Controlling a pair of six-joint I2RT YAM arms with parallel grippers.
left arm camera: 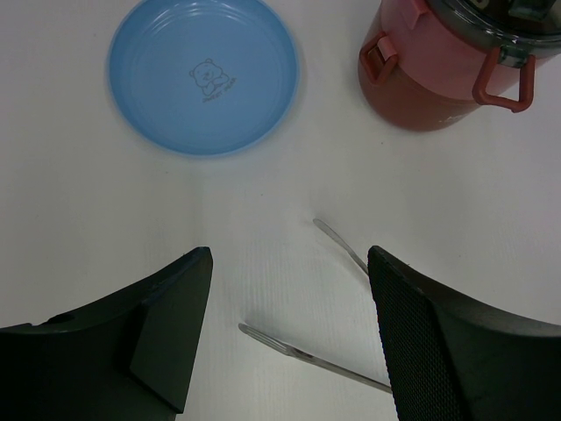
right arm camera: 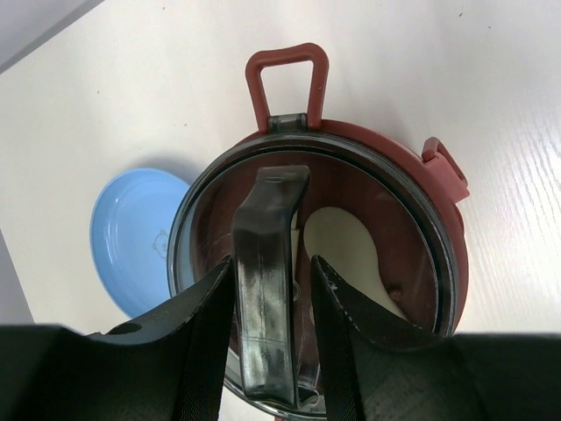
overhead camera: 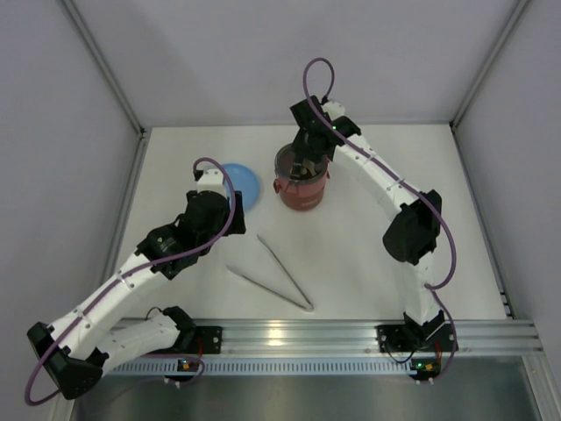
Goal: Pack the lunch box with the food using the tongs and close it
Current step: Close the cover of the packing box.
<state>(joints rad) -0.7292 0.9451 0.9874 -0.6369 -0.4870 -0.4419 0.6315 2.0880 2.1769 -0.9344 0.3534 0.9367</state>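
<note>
Works on a white table (overhead camera: 377, 254). Has the lunch box (overhead camera: 302, 189) standing at the back middle, cover on, near a bare blue plate (overhead camera: 244, 182) to its left. Has the tongs (overhead camera: 279, 276) lying flat nearer the front, below the left gripper (left arm camera: 289, 263), released and empty. Has the right gripper (right arm camera: 272, 267) part open around the cover handle (right arm camera: 267, 228). Risks hauling the whole lunch box over if pulling up with a red latch (right arm camera: 287, 79) caught; cannot tell whether fastened.

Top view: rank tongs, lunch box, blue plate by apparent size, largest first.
1. tongs: longest, though thin.
2-3. lunch box, blue plate: unsure; plate partly hidden, box taller, so nearer the camera.
</note>
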